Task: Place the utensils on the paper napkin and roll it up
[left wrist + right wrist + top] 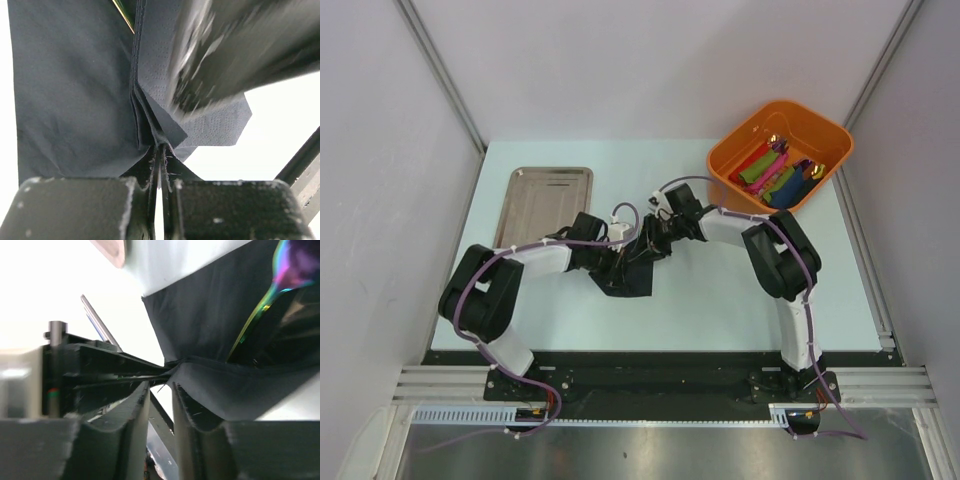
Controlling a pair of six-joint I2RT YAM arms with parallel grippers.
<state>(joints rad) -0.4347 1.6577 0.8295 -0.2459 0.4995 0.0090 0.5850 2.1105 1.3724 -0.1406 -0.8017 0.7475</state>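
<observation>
The black paper napkin (632, 282) lies crumpled at the table's middle, where both arms meet over it. My left gripper (159, 152) is shut on a folded edge of the napkin (70, 90), which is pinched at its fingertips. My right gripper (161, 386) stands just below the napkin's raised fold (235, 385); a narrow gap shows between its jaws and nothing is in it. An iridescent utensil (260, 307) rests in the fold beyond. Only a thin bright edge of a utensil (125, 15) shows in the left wrist view. Both grippers sit close together, the left (620, 256) beside the right (655, 246).
A beige-brown tray (545, 200) lies at the back left. An orange bin (825, 135) with coloured rolled napkins and gold-tipped cutlery stands at the back right. The right arm's blurred body (240, 50) hangs close over the napkin.
</observation>
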